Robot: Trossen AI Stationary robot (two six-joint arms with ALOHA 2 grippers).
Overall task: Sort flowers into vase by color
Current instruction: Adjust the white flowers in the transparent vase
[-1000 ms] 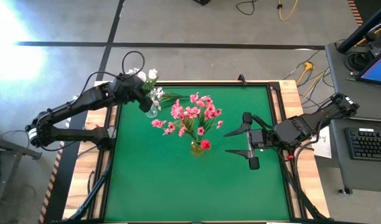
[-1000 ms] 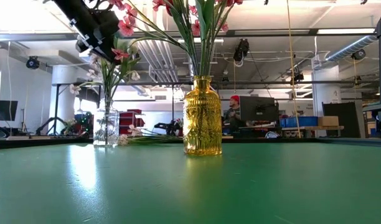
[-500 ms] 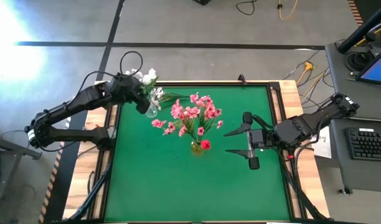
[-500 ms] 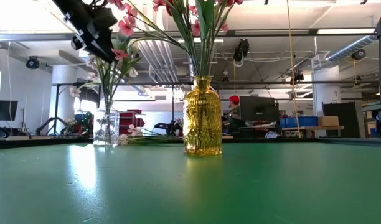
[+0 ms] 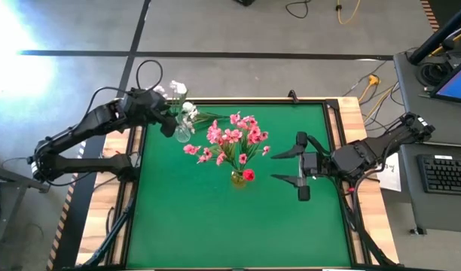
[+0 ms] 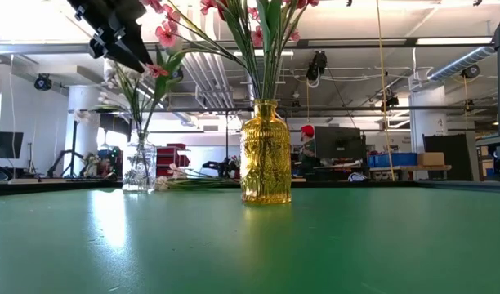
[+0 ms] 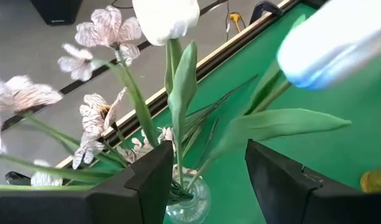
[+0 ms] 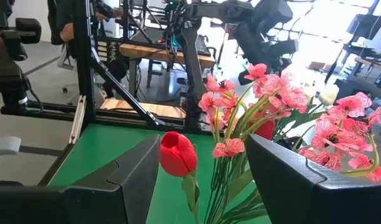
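Two vases stand on the green worktop [image 5: 215, 226]: a clear glass vase [image 5: 183, 135] near the far left corner, holding the white tulips [image 7: 166, 18] and small white blossom sprays [image 7: 106, 31], and a yellow glass vase [image 6: 265, 152] near the middle, holding the pink blossom sprays [image 5: 234, 137] and a red tulip [image 8: 178, 154]. Above the clear vase hangs the left gripper [image 5: 167, 126]; its jaws stand apart on either side of the green stems, gripping nothing. Right of the yellow vase, well apart from it, the right gripper [image 5: 287, 165] waits over the worktop with jaws open and empty. Several green stems lie flat behind the vases.
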